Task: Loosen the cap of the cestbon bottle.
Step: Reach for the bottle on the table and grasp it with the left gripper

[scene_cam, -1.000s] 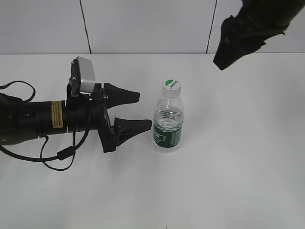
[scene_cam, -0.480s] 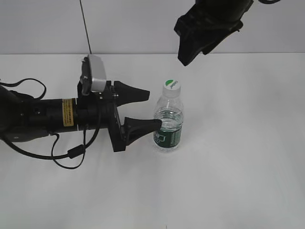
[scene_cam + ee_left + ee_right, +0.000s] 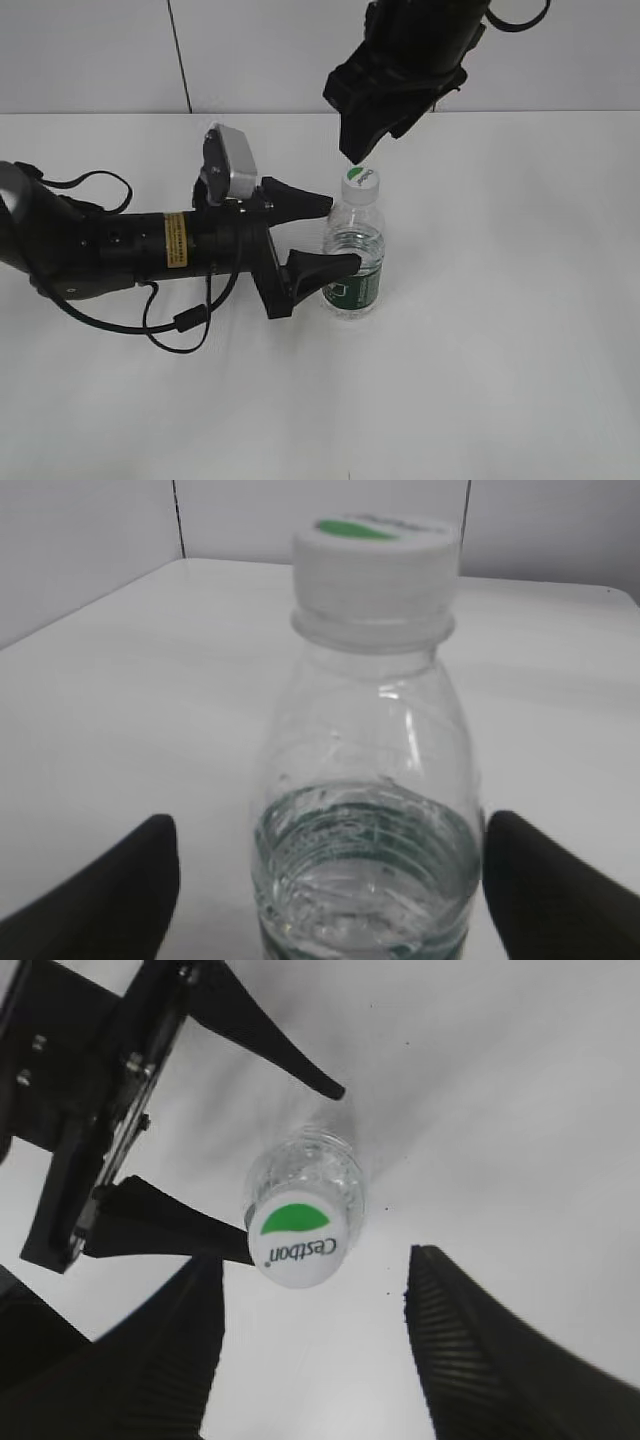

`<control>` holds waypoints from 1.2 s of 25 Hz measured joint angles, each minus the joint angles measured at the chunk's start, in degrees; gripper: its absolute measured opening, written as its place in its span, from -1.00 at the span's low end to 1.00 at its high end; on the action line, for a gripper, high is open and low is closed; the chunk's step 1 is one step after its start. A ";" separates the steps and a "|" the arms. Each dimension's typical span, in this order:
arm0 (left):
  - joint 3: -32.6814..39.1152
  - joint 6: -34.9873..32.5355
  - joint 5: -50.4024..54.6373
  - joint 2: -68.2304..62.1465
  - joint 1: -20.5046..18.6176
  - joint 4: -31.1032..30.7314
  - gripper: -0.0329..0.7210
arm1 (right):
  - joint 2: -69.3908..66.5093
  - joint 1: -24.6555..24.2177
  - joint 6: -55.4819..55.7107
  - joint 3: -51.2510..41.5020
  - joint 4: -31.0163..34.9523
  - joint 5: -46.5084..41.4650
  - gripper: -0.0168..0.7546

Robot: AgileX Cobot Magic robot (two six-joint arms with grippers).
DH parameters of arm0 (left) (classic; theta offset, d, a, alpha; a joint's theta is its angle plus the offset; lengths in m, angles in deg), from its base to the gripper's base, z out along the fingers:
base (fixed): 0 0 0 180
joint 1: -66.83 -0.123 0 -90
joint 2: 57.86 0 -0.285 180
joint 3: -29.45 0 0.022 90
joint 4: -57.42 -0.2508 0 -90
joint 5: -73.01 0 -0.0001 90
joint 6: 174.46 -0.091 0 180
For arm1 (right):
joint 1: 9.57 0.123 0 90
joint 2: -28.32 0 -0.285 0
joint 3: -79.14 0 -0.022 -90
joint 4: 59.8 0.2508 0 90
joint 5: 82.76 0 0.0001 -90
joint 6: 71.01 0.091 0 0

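The cestbon bottle (image 3: pixel 353 268) stands upright on the white table, clear with a dark green label band. Its cap (image 3: pixel 360 183) is white with a green half on top. My left gripper (image 3: pixel 334 236) is open, its two black fingers either side of the bottle body without touching; the left wrist view shows the bottle (image 3: pixel 368 810) and cap (image 3: pixel 373 567) between the fingers (image 3: pixel 330 880). My right gripper (image 3: pixel 355 148) hangs open just above and behind the cap. In the right wrist view the cap (image 3: pixel 298 1239) sits near the open fingers (image 3: pixel 315 1270).
The white table (image 3: pixel 500 330) stretches to a white panelled wall at the back. A black cable (image 3: pixel 175 325) loops under the left arm on the table. The left arm's camera housing (image 3: pixel 232 165) sits above its fingers.
My left gripper has moved right until its fingers flank the bottle. My right gripper has come in from the upper right, leftward and down, to just above the cap.
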State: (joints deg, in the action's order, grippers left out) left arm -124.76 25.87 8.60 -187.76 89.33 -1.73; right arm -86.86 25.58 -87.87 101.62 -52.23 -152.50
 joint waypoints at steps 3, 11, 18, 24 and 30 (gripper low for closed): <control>-1.20 0.00 1.42 -0.13 0.54 -0.15 0.57 | -0.83 0.07 0.11 1.19 0.27 0.00 0.19; -1.70 0.00 2.92 -0.63 0.82 -0.91 0.57 | -1.38 0.18 0.34 1.51 0.70 -0.12 0.19; -1.99 0.00 2.32 -3.29 0.87 -0.91 0.57 | -2.65 0.18 0.63 1.59 1.50 -0.11 0.19; -3.04 0.00 2.06 -4.63 0.98 -1.07 0.57 | -2.77 0.18 0.70 1.61 2.30 -0.11 0.19; -3.09 -0.12 4.34 -4.63 2.83 -1.01 0.57 | -3.92 0.18 1.29 1.61 2.12 -0.11 0.19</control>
State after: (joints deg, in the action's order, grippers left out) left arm -127.85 25.74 12.94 -192.39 92.16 -2.74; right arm -90.78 25.75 -86.58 103.23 -50.12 -152.62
